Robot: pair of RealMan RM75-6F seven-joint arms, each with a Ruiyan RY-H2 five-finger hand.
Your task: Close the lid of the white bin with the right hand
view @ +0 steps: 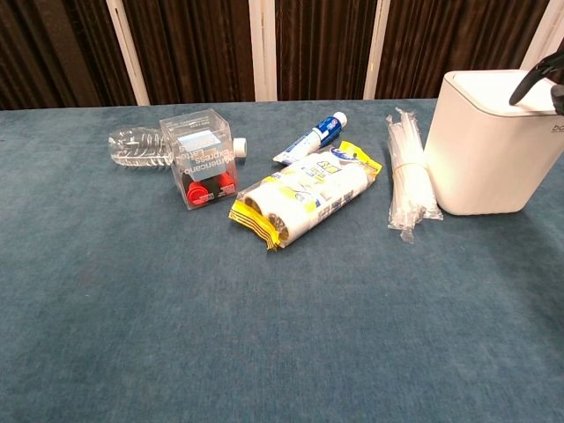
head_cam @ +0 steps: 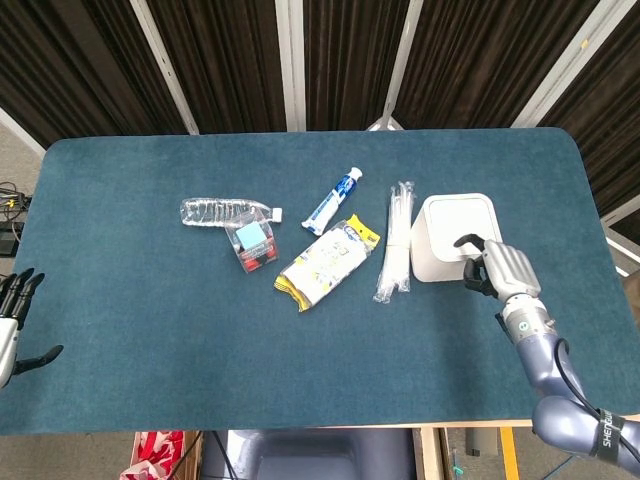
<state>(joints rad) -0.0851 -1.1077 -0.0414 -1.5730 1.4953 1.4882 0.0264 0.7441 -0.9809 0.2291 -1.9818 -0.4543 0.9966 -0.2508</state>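
The white bin (head_cam: 445, 240) stands right of centre on the blue table, and its lid (head_cam: 457, 215) lies flat and closed on top. In the chest view the bin (view: 489, 145) fills the right edge. My right hand (head_cam: 497, 268) hovers at the bin's front right corner, dark fingertips (head_cam: 467, 242) curled over the lid's edge and holding nothing; whether they touch the lid is unclear. Only those fingertips (view: 539, 75) show in the chest view. My left hand (head_cam: 12, 320) hangs off the table's left edge, fingers spread, empty.
Left of the bin lie a bundle of clear straws (head_cam: 396, 242), a yellow-white packet (head_cam: 326, 262), a toothpaste tube (head_cam: 333, 199), a clear box with red pieces (head_cam: 254, 243) and an empty plastic bottle (head_cam: 222, 212). The table edge (head_cam: 590, 200) runs close behind the right arm.
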